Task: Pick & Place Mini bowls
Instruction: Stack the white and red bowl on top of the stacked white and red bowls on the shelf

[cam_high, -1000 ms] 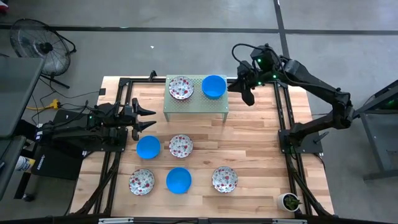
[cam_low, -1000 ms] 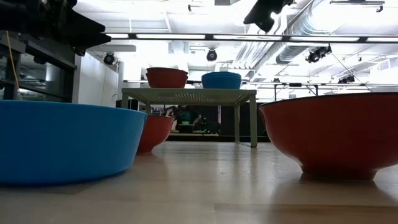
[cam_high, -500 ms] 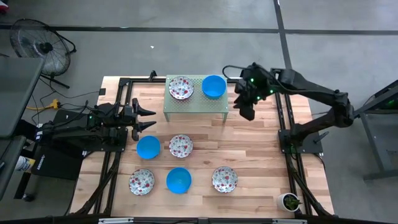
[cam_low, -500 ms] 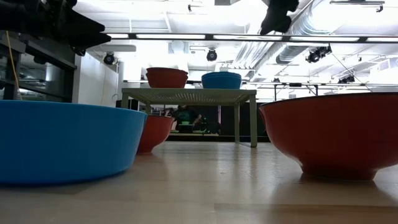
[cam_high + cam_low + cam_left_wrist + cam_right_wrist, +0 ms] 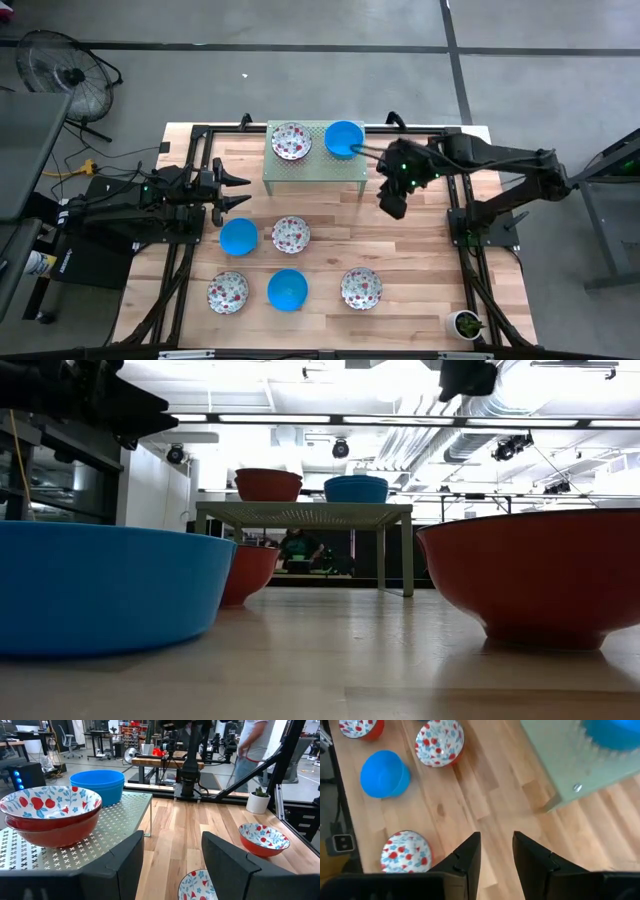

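Two stacks of bowls stand on the pale green rack (image 5: 315, 172): a floral one (image 5: 291, 141) and a blue one (image 5: 344, 138). Several more bowls rest on the table: blue (image 5: 238, 236), floral (image 5: 291, 235), floral (image 5: 228, 292), blue (image 5: 287, 289), floral (image 5: 361, 288). My right gripper (image 5: 392, 205) hangs open and empty above the bare wood just right of the rack; its wrist view (image 5: 495, 855) looks down on the floral bowl (image 5: 439, 742) and the blue bowl (image 5: 384, 774). My left gripper (image 5: 238, 190) waits open at the table's left side, level with the rack (image 5: 75, 855).
Dark frame rails run along both table sides (image 5: 458, 215). A small potted plant (image 5: 466, 323) stands at the near right corner. Bare wood lies between the rack and the floral bowl at the right. A person (image 5: 250, 745) stands in the room beyond the table.
My right gripper has moved away from the blue bowls on the rack, toward the table's near edge, and now hangs beside the rack's right end. The bowls and the left arm have kept still.
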You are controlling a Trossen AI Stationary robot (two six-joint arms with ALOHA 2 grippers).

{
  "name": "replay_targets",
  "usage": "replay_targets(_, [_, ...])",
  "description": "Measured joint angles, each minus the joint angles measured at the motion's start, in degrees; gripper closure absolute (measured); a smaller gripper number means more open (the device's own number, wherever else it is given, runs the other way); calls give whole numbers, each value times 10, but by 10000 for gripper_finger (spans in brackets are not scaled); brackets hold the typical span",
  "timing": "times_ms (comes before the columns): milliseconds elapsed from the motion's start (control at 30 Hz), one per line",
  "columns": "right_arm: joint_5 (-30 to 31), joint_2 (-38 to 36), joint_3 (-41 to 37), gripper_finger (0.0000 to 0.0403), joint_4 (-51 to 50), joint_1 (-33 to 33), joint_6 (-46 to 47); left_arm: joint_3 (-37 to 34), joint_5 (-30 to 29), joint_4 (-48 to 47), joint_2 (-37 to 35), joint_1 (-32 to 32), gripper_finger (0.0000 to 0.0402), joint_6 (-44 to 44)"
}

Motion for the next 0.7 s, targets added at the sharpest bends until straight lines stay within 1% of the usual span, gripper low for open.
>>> replay_targets(233, [50,1,0,301,-32,74,150,0,-1,0,0,0,207,0])
replay_targets(433, [89,6,0,301,-35,146,263,0,-1,-4,0,0,207,0])
replay_targets(567, [91,24,0,301,-43,189,322,0,-1,-4,0,0,207,0])
replay_targets(700, [76,55,0,301,-43,226,368,0,2,-4,0,0,207,0])
